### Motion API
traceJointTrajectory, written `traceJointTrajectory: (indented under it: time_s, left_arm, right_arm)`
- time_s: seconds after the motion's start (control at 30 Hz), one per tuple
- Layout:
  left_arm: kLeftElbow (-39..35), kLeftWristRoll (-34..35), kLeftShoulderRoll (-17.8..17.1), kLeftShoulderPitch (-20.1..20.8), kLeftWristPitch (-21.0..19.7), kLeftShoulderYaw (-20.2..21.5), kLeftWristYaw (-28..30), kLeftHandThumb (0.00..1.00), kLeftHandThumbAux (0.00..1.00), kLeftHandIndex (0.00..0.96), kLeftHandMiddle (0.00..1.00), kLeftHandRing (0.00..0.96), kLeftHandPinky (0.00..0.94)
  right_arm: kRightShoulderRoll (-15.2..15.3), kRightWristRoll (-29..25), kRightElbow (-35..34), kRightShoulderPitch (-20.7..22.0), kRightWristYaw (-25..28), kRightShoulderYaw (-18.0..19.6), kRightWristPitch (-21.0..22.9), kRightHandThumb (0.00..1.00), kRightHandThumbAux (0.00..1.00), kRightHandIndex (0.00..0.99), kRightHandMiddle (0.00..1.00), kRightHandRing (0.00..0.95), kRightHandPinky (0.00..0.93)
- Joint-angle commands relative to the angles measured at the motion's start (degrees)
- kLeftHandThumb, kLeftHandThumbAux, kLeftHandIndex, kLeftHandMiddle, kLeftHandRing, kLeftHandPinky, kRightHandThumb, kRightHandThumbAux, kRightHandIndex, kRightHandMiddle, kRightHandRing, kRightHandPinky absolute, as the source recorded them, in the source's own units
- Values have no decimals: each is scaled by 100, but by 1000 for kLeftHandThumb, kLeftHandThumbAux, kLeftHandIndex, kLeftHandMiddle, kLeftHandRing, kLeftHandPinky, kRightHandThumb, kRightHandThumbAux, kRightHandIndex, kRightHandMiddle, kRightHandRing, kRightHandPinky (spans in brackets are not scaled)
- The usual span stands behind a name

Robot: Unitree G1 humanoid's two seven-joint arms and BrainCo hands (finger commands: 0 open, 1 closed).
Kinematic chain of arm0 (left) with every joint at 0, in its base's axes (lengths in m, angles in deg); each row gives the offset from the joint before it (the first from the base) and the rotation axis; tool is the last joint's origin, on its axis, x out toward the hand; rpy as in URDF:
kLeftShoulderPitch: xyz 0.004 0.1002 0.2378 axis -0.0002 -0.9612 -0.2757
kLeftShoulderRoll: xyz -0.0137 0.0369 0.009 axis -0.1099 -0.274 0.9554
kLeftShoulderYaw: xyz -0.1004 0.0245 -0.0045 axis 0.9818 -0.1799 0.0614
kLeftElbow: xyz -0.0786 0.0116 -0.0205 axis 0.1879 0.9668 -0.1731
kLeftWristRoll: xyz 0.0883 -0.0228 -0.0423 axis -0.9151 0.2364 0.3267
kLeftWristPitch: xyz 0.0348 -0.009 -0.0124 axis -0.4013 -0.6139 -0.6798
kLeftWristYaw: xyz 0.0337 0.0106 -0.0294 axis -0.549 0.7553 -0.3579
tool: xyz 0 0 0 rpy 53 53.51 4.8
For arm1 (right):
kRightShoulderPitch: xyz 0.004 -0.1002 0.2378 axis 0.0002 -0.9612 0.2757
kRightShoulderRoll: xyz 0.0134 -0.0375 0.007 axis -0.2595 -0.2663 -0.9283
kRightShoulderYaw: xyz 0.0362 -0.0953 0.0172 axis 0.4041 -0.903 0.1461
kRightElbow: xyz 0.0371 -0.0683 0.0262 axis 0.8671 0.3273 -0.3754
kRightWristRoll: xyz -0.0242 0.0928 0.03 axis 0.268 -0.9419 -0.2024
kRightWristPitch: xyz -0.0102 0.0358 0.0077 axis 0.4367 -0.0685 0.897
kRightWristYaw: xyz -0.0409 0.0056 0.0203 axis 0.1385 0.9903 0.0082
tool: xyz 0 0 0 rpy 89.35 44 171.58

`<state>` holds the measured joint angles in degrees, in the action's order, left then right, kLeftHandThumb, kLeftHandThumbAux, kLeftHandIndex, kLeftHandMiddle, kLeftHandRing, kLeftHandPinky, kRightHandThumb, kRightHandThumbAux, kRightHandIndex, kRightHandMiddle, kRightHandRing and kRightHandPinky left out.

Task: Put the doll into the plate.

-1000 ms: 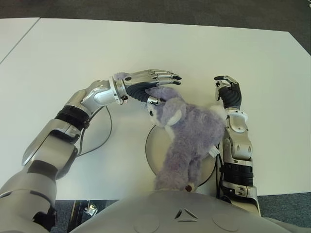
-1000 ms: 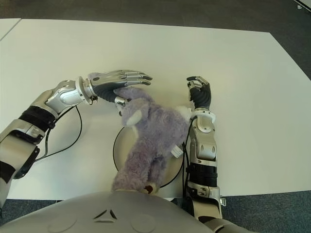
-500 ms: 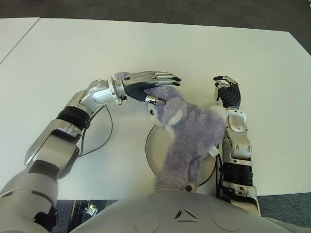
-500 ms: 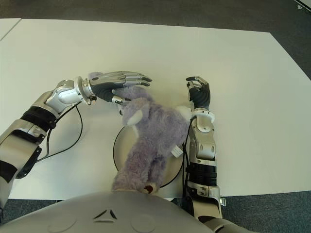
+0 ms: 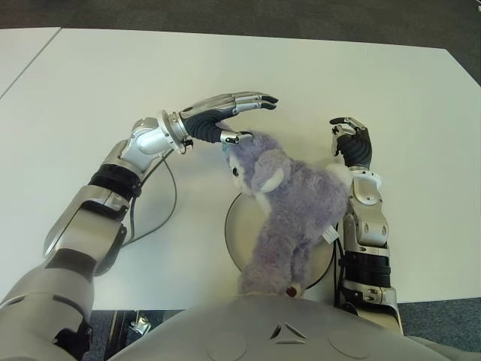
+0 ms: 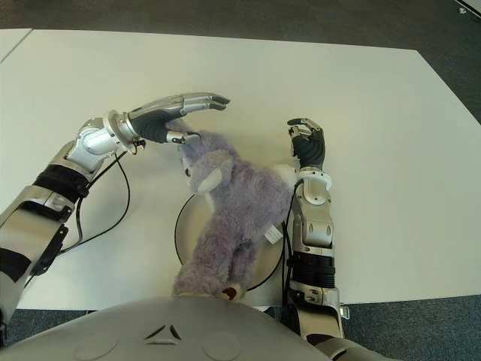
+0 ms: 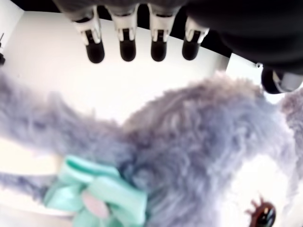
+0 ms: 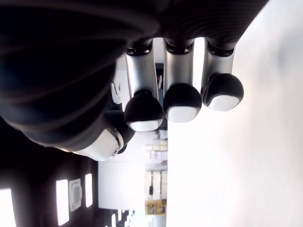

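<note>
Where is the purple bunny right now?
In the eye views, the doll lies across the plate, near the table's front edge, between both robot hands, its head beside the left robot hand.

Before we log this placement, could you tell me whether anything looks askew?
The doll lies slantwise over the plate, not neatly in it: its head overhangs the far rim and its feet overhang the near rim. The left robot hand is open above the head; the right robot hand holds nothing.
</note>
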<state>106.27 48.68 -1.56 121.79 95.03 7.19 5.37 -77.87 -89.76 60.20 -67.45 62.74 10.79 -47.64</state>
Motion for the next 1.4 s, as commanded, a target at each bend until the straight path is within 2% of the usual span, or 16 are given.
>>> traceJointTrajectory:
  time_s: [0.03,0.37,0.53,0.67,0.73,0.97,1.13,1.23,1.37,1.4]
  left_arm:
    - [-42,374,98,-127,-106,187,228,409,190,0,0,0,0]
    - [76,1634,373,-151,-436,707,923,334,248,0,0,0,8]
    - [-48,1866,607,-201,-508,1188,641,322,266,0,0,0,2]
    - [-232,1982,706,-234,-732,1522,517,337,292,0,0,0,0]
    - [-294,2220,779,-207,-978,1671,595,342,305,0,0,0,0]
    - [-653,3373,1128,-95,-2287,2154,1069,350,354,0,10,0,0]
    - [-972,3466,1241,-151,-2794,2405,886,356,379,0,39,2,8]
    - [-1088,3297,1261,-183,-2938,2522,715,324,385,3,55,13,26]
    - [-1173,2968,1314,-188,-3054,2679,258,249,389,13,106,107,174]
    - [-1179,2891,1336,-177,-3076,2713,142,226,400,21,143,164,234]
  right_arm:
    - [-50,0,69,30,-25,-1,-12,713,716,440,895,880,883]
    - [-33,-6,178,66,-4,3,-61,713,717,440,899,882,884]
    - [-11,37,245,81,-21,-7,-102,712,717,440,901,883,884]
    - [-10,55,258,84,-24,-15,-101,712,717,440,901,883,884]
    - [-15,72,250,85,-31,-26,-93,712,717,440,901,883,885]
    - [-14,95,256,99,-20,-43,-49,713,717,440,902,884,888]
    - [-19,73,281,115,-16,-37,-67,713,716,440,902,885,888]
    - [-23,76,303,127,-22,-40,-79,713,716,440,902,885,890]
    - [-14,77,332,133,-14,-36,-124,714,716,440,902,885,888]
    - [-12,75,338,134,-10,-34,-135,714,716,440,902,885,888]
